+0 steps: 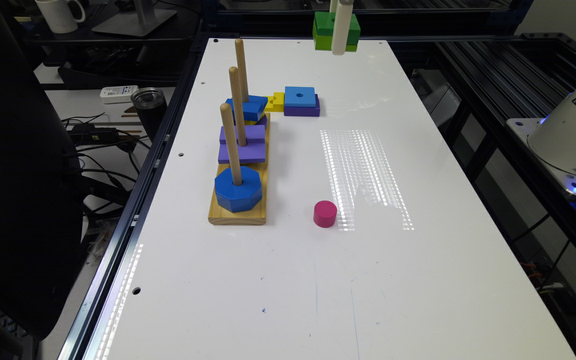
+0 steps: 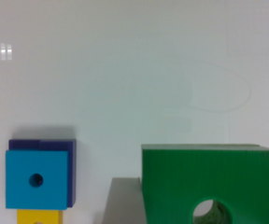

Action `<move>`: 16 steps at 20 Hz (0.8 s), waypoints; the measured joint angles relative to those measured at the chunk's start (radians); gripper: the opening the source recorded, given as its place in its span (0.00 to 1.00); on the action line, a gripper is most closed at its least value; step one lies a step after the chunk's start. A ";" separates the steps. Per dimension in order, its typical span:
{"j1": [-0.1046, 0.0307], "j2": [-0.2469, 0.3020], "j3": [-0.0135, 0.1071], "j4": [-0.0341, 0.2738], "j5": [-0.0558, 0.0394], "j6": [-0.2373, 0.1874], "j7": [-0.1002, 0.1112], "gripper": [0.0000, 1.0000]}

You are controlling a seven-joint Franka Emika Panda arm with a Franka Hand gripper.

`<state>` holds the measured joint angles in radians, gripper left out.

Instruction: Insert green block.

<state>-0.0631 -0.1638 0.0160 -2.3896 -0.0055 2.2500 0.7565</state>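
Note:
The green block (image 1: 325, 31), dark green over lime green, hangs high above the far end of the white table (image 1: 278, 280), with my gripper (image 1: 342, 30) shut on it. In the wrist view the green block (image 2: 209, 177) shows its round centre hole, and a grey finger (image 2: 121, 201) presses against its side. The wooden peg board (image 1: 240, 165) stands toward the exterior view's left with three upright pegs. Its far peg (image 1: 241, 62) rises above a blue block (image 1: 249, 107).
A blue octagonal block (image 1: 238, 189) sits on the near peg and a purple block (image 1: 243, 144) on the middle peg. A blue-over-purple square block (image 1: 301, 101) (image 2: 37, 176) and a yellow block (image 1: 274, 102) lie beside the board. A pink cylinder (image 1: 325, 213) stands mid-table. The robot base (image 1: 573, 130) is at the right.

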 joint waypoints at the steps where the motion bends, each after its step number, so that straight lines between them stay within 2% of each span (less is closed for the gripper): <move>1: 0.000 -0.001 0.000 0.003 0.0000 -0.004 0.000 0.00; 16: 0.000 -0.004 0.000 0.012 0.0001 -0.016 0.000 0.00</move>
<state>-0.0630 -0.1678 0.0160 -2.3774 -0.0054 2.2335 0.7565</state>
